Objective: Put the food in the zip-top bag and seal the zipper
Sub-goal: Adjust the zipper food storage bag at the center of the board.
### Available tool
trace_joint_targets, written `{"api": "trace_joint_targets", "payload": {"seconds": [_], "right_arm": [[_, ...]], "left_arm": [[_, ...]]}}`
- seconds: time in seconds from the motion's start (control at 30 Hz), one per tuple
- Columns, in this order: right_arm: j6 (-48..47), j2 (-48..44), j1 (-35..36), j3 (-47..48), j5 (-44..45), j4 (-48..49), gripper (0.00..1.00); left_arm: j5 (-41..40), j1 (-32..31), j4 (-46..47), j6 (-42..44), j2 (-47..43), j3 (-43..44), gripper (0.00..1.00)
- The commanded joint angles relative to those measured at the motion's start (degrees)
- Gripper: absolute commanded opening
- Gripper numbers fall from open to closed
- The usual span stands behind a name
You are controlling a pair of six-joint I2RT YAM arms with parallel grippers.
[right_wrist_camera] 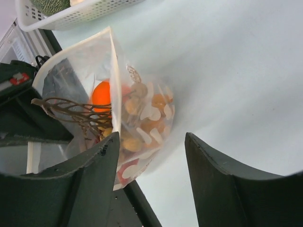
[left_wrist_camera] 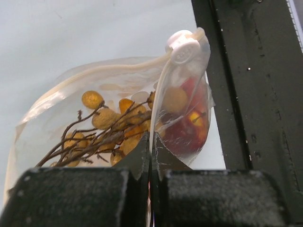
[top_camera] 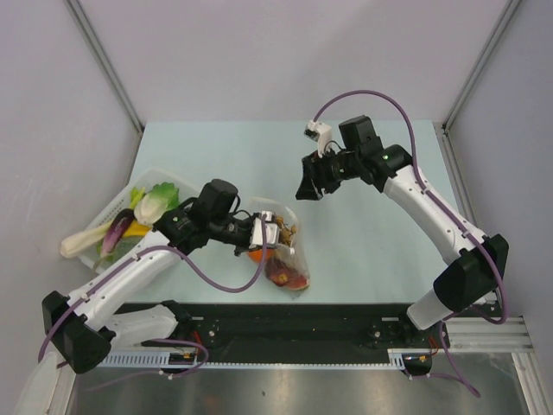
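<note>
The zip-top bag (top_camera: 283, 251) lies at the table's near middle, clear with white dots. It holds food: a red fruit (left_wrist_camera: 187, 127), tan fruits on brown twigs (left_wrist_camera: 104, 118) and an orange piece (right_wrist_camera: 101, 94). My left gripper (top_camera: 262, 233) is shut on the bag's edge, its fingertips (left_wrist_camera: 142, 153) pinching the plastic below the zipper (left_wrist_camera: 113, 71). A white slider (left_wrist_camera: 184, 47) sits at the strip's right end. My right gripper (top_camera: 308, 188) is open and empty, above and behind the bag and apart from it. In the right wrist view the bag (right_wrist_camera: 142, 113) lies just beyond its left finger (right_wrist_camera: 90, 179).
A white perforated tray (top_camera: 111, 210) stands at the left with a green-white leafy vegetable (top_camera: 155, 203), a purple eggplant (top_camera: 117, 232) and a pale radish (top_camera: 79, 244). Its rim shows in the right wrist view (right_wrist_camera: 71, 16). A black rail (top_camera: 285, 333) runs along the table's near edge.
</note>
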Motion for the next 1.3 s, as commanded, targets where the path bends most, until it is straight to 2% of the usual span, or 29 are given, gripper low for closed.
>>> {"api": "trace_joint_targets", "payload": {"seconds": [0.0, 0.13, 0.23, 0.47, 0.5, 0.6, 0.63, 0.67, 0.77, 0.87, 1.03, 1.13, 1.17, 1.2, 1.27], "right_arm": [[0.7, 2.5, 0.8, 5.3, 1.6, 0.9, 0.59], [1.4, 4.5, 2.3, 6.0, -0.3, -0.1, 0.52], [-0.3, 4.0, 4.4, 4.1, 0.0, -1.6, 0.50], [-3.3, 2.1, 6.6, 0.3, 1.5, -3.8, 0.56], [-3.4, 2.2, 6.6, 0.0, 1.5, -3.8, 0.52], [-4.6, 2.5, 7.2, -0.1, 2.4, -3.7, 0.27], [-5.5, 2.5, 7.1, 0.1, 2.8, -3.5, 0.06], [-5.8, 2.4, 7.1, 1.7, 3.6, -3.3, 0.00], [-3.8, 3.0, 5.9, 6.9, 5.6, -3.8, 0.00], [-0.2, 3.0, 3.5, 10.5, 1.9, -3.8, 0.00], [-3.3, 1.1, 5.2, 0.7, 1.7, -3.5, 0.00], [-3.1, 1.8, 4.8, 0.3, 1.8, -2.6, 0.00], [-2.9, 2.2, 4.3, 0.3, 1.8, -1.7, 0.00], [-2.9, 2.3, 4.1, 0.2, 1.7, -1.4, 0.00], [-2.9, 2.5, 3.8, 0.4, 1.8, -0.9, 0.00]], "left_arm": [[-1.0, -3.0, 1.9, 0.2, -1.9, -0.9, 0.00], [-2.1, -3.9, 2.2, -0.9, -2.0, -1.0, 0.00], [-2.9, -3.9, 3.1, -1.7, -1.8, -1.1, 0.00], [-4.0, -3.9, 4.9, -2.7, -1.8, -1.9, 0.00], [-4.2, -3.9, 4.9, -2.8, -1.9, -2.0, 0.00], [-4.6, -3.9, 5.2, -2.4, -2.1, -1.9, 0.00], [-5.7, -3.9, 5.1, -1.8, -2.5, -1.9, 0.00], [-6.5, -3.9, 4.7, -1.2, -2.7, -1.2, 0.00], [-11.2, -3.7, 3.4, 0.6, -3.8, 0.6, 0.00], [-13.5, -3.5, -0.4, 5.7, -3.9, 2.6, 0.00], [-15.7, -3.2, -2.2, 6.1, -1.6, 1.2, 0.01], [-15.2, -1.9, -0.4, 0.1, -1.5, 0.5, 0.17], [-14.1, -1.2, 0.6, -1.4, -1.9, 0.3, 0.28], [-11.6, 0.7, 1.3, -5.1, -3.1, 0.2, 0.35], [-9.6, 2.3, 3.1, -8.3, -4.5, 0.1, 0.44]]}}
